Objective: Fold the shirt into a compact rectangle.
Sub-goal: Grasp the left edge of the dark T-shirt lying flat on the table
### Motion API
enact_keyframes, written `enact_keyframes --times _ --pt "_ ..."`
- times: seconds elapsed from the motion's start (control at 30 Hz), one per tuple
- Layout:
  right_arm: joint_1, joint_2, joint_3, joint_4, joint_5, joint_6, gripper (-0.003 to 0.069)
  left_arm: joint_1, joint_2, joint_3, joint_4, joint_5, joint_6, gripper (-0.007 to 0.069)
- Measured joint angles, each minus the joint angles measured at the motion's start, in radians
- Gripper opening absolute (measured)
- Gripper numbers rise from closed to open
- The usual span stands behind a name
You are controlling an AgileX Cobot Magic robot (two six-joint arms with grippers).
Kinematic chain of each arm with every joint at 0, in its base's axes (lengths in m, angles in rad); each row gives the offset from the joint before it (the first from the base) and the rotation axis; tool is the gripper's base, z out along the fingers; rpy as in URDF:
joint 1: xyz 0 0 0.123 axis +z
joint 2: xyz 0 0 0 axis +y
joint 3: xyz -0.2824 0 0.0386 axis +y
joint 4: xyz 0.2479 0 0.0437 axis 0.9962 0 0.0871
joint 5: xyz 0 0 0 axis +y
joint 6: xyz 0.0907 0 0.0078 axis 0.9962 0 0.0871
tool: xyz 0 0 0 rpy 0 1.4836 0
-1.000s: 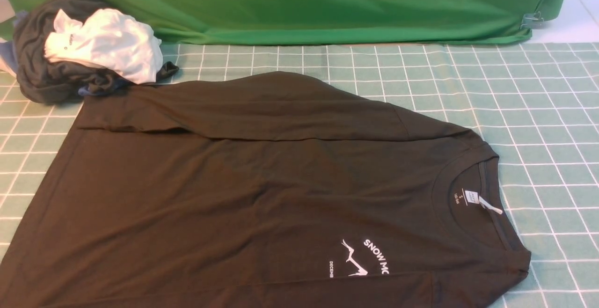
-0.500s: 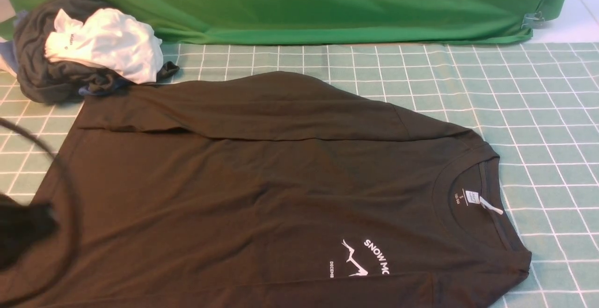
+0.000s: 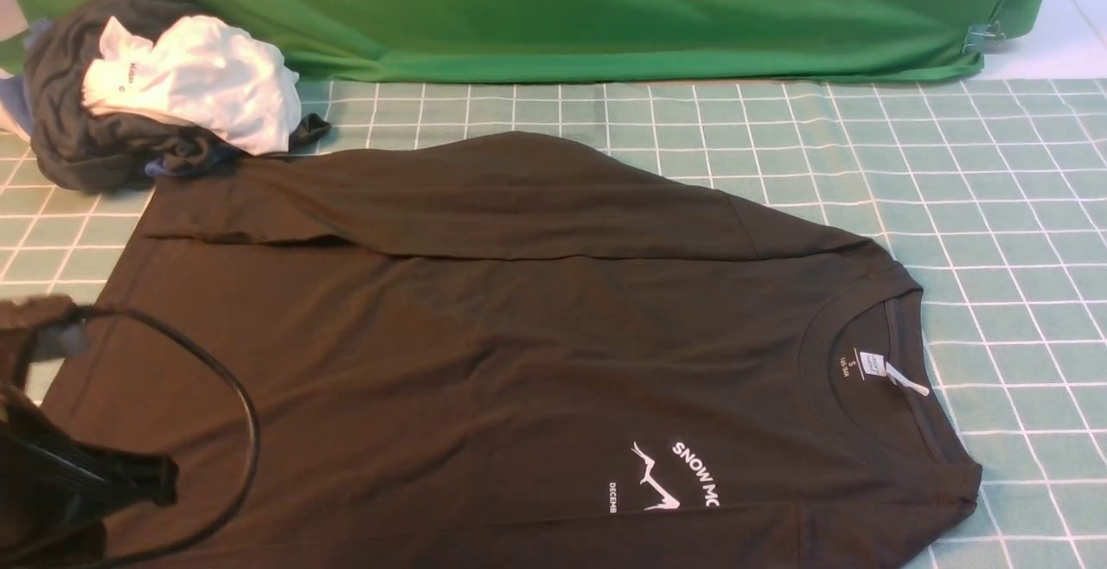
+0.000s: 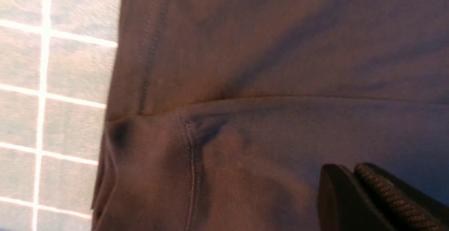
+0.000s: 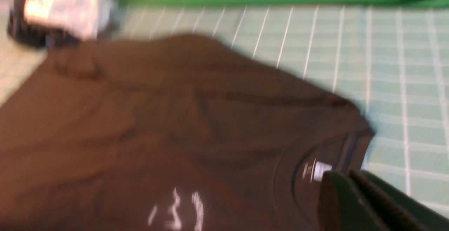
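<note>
The dark brown shirt [image 3: 484, 335] lies flat on the checked mat, collar and white neck label [image 3: 869, 364] to the right, white logo [image 3: 666, 478] near the front. One sleeve [image 3: 484, 206] is folded across its far side. My left arm [image 3: 78, 474] reaches in at the lower left over the hem end. The left gripper [image 4: 350, 169] is shut and empty, hovering over the shirt [image 4: 263, 48] beside a cuff [image 4: 151, 143]. My right gripper [image 5: 345, 175] is shut and empty, on the near side of the collar [image 5: 329, 153]; it is out of the front view.
A small white shirt [image 3: 199, 76] sits bunched on a dark grey garment [image 3: 78, 145] at the far left. Green cloth [image 3: 605, 7] hangs along the back, held by a clip [image 3: 984, 37]. Bare checked mat [image 3: 995, 188] shows to the right.
My left arm and its black cable have come into the front view at the lower left and moved in over the shirt's hem end. The shirt has not moved.
</note>
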Motion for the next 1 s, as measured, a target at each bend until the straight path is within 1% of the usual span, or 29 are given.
enact_keyframes --times 0.17,0.27,0.33,0.37,0.4,0.47,0.57,0.6,0.63,0.73,0.8,0.83,0.87,0.97,1.0 --pt "0.000 0.052 0.003 0.036 0.015 -0.063 0.0029 0.058 0.095 0.016 -0.025 -0.017 0.070 0.0015" --pt "0.000 0.056 0.003 0.044 0.015 -0.091 0.0029 0.126 0.138 0.016 -0.087 -0.050 0.167 0.0015" --pt "0.000 0.055 0.003 0.047 0.015 -0.094 0.0029 0.146 0.149 0.016 -0.116 -0.065 0.248 0.0015" --pt "0.000 0.055 0.003 0.047 0.015 -0.094 0.0029 0.148 0.150 0.016 -0.123 -0.067 0.264 0.0015" --pt "0.000 0.055 0.003 0.048 0.015 -0.094 0.0029 0.151 0.151 0.016 -0.139 -0.071 0.324 0.0017" --pt "0.000 0.055 0.003 0.049 0.014 -0.094 0.0029 0.154 0.152 0.016 -0.144 -0.096 0.364 0.0039" --pt "0.000 0.055 0.003 0.050 0.010 -0.094 0.0030 0.155 0.152 0.016 -0.121 -0.133 0.378 0.0080" --pt "0.000 0.055 0.003 0.051 0.010 -0.094 0.0030 0.156 0.152 0.016 -0.105 -0.144 0.381 0.0118" --pt "0.000 0.055 0.003 0.051 0.010 -0.094 0.0030 0.156 0.152 0.016 -0.099 -0.145 0.381 0.0126" --pt "0.000 0.055 0.003 0.051 0.009 -0.094 0.0030 0.156 0.152 0.016 -0.034 -0.149 0.381 0.0290" --pt "0.000 0.055 0.003 0.051 0.008 -0.094 0.0030 0.156 0.152 0.016 0.002 -0.149 0.381 0.0412" --pt "0.000 0.055 0.003 0.051 0.008 -0.094 0.0030 0.156 0.152 0.016 0.002 -0.149 0.381 0.0423" --pt "0.000 0.055 0.003 0.051 0.008 -0.094 0.0030 0.156 0.152 0.016 0.009 -0.153 0.381 0.0495" --pt "0.000 0.055 0.003 0.051 0.007 -0.094 0.0030 0.156 0.159 0.016 0.026 -0.183 0.381 0.0610" --pt "0.000 0.055 0.003 0.051 0.007 -0.095 0.0030 0.156 0.163 0.016 0.027 -0.187 0.381 0.0621"
